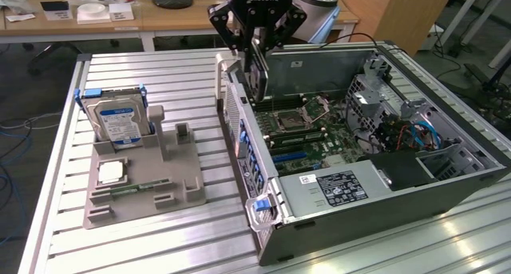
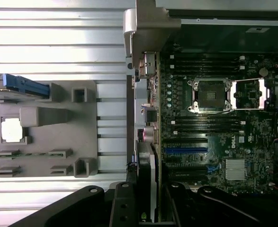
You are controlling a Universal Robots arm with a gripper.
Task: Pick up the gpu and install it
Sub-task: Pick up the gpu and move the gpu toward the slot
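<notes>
1. The gripper (image 1: 257, 46) is clenched on the gpu (image 1: 257, 79), which hangs on edge between its fingers.
2. The card is held over the open computer case (image 1: 447, 184), above the motherboard's (image 1: 300, 127) edge, beside the case wall facing the grey holder (image 1: 143, 184).
3. The holder sits toward the table's (image 1: 160, 244) edge on the exterior view's left and carries an upright hard drive (image 1: 119, 121).
</notes>
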